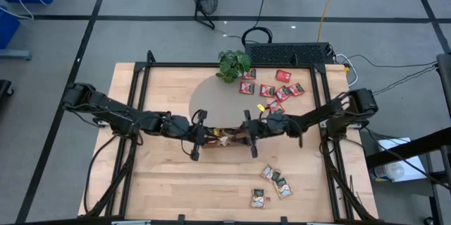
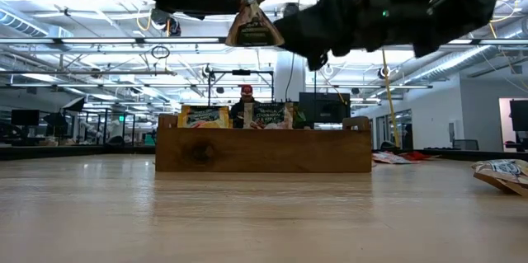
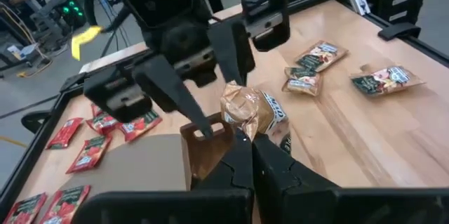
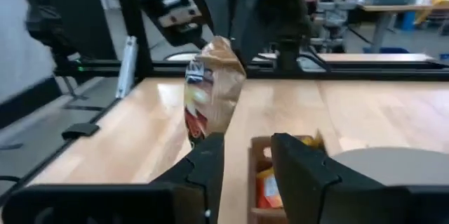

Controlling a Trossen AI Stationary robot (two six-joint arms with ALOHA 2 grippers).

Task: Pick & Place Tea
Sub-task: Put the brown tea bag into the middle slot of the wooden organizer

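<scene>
Above the wooden tray, hanging in mid-air between both arms: one beige tea packet, pinched at its top edge by the left gripper, fingers closed on it. Looks light, thin and crinkly, likely to bend or slip if squeezed mid-face; best held by a sealed edge. Just beside it, right gripper with fingers parted, holding nothing. Farther out on the table, red packets near the potted plant, more beige packets toward the near edge.
</scene>
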